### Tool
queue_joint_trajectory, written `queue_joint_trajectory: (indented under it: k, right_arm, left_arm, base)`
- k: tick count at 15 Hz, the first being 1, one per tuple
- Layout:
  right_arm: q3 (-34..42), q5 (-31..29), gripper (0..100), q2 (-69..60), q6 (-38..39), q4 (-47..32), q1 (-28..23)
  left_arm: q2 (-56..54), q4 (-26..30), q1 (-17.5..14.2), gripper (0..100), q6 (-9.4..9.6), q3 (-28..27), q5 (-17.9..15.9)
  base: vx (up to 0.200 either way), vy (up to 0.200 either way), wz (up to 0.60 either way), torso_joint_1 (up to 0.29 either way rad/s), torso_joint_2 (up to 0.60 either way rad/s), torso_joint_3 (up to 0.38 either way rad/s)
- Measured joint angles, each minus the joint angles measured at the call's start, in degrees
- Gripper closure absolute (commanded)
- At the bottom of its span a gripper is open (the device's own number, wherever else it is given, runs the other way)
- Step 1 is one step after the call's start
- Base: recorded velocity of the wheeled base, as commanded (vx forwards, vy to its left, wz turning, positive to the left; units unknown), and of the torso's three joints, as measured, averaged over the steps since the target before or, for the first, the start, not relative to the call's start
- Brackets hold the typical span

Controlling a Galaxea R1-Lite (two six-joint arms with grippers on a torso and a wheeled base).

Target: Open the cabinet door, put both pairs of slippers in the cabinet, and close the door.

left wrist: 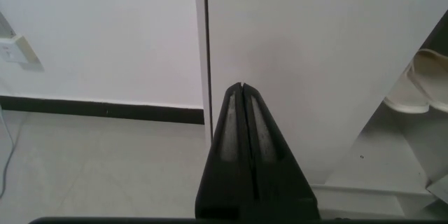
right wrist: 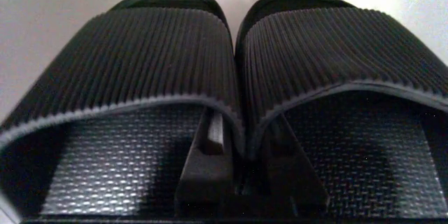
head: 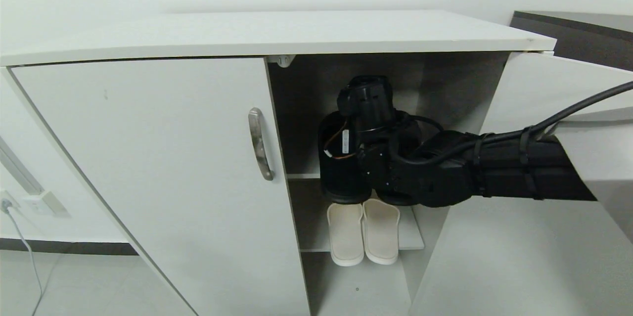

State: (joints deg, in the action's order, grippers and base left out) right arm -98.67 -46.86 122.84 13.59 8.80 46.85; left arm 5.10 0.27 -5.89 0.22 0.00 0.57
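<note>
1. Holding the black slippers (head: 341, 177) with the right gripper (right wrist: 241, 175) inside the cabinet (head: 277, 34), at the level of the upper shelf (head: 302, 176).
2. Gripping with fingers (right wrist: 210, 157) clenched on the pair's two touching inner walls, one finger inside each slipper.
3. Kept side by side, toes toward the back wall, heels past the shelf's front edge; cannot tell whether resting on the shelf.
4. Lying just below on the lower shelf (head: 413, 237): white slippers (head: 363, 229), touching side by side, heels jutting over the edge.
5. Swung wide open: right door (head: 519, 237). Shut: left door (head: 148, 158), with a metal handle (head: 260, 144).
6. Hanging low in front of the left door: left gripper (left wrist: 241, 87), with fingers pressed flat together on nothing.
</note>
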Motion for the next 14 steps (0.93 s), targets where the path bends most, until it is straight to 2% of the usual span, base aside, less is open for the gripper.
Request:
queue_joint_trajectory:
  k: [5, 10, 11, 14]
  right_arm:
    - [-8.9, 1.9, 100, 5.5, -0.3, -1.4, -3.2]
    - [-12.3, 2.5, 100, 8.3, -1.0, -1.4, -4.4]
    - [-12.5, 2.6, 0, 8.7, -1.0, -1.4, -4.6]
    - [-12.3, 2.6, 0, 9.1, -0.9, -1.3, -4.7]
  left_arm:
    - [0.0, 0.0, 0.0, 100, -0.04, 0.0, 0.1]
    - [0.0, 0.0, 0.1, 100, -0.04, 0.0, 0.1]
    - [0.0, 0.0, 0.0, 100, -0.04, 0.0, 0.1]
    - [0.0, 0.0, 0.0, 100, -0.11, 0.0, 0.1]
  base:
    - [0.000, 0.000, 0.00, 0.000, 0.00, 0.000]
    - [0.000, 0.000, 0.00, 0.000, 0.00, 0.000]
    - [0.000, 0.000, 0.00, 0.000, 0.00, 0.000]
    - [0.000, 0.000, 0.00, 0.000, 0.00, 0.000]
